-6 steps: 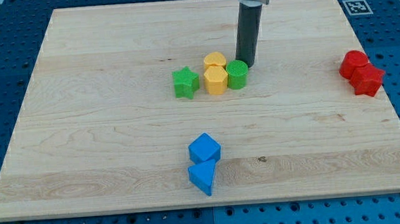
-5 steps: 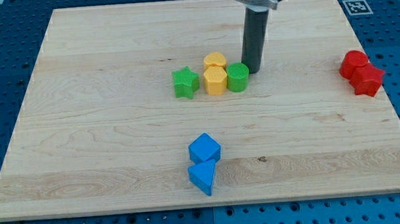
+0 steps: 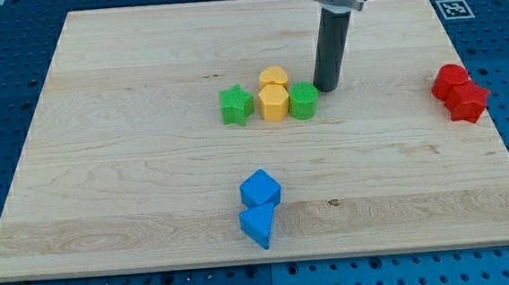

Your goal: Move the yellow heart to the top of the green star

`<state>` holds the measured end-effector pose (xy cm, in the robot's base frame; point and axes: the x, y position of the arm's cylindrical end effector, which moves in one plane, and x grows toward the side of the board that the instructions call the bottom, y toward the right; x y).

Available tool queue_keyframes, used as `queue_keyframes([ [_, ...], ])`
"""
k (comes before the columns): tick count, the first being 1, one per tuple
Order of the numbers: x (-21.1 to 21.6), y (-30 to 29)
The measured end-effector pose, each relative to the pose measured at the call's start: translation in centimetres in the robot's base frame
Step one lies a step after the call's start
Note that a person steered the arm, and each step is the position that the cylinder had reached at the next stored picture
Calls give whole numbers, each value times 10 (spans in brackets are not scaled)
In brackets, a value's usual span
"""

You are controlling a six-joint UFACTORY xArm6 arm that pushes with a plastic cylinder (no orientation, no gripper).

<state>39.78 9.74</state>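
Jaws are absent: my tip is a bare rod end, just right of the green cylinder at upper centre. Left of that, the yellow heart touches the yellow hexagon, near the green star. Light, rigid and slippery, I judge; push its right flank.

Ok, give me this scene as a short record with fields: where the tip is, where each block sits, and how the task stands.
tip: my tip rests on the board just to the view's right of the green cylinder
yellow heart: behind the yellow hexagon, toward the view's top
green star: at the view's left end of the row, beside the yellow hexagon
blue blocks: a pair near the view's bottom
red blocks: a pair at the view's right edge
task state: heart not yet above the star
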Motion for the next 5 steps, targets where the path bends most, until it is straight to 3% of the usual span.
queue_keyframes([
  [2, -1, -17],
  [5, -1, -92],
])
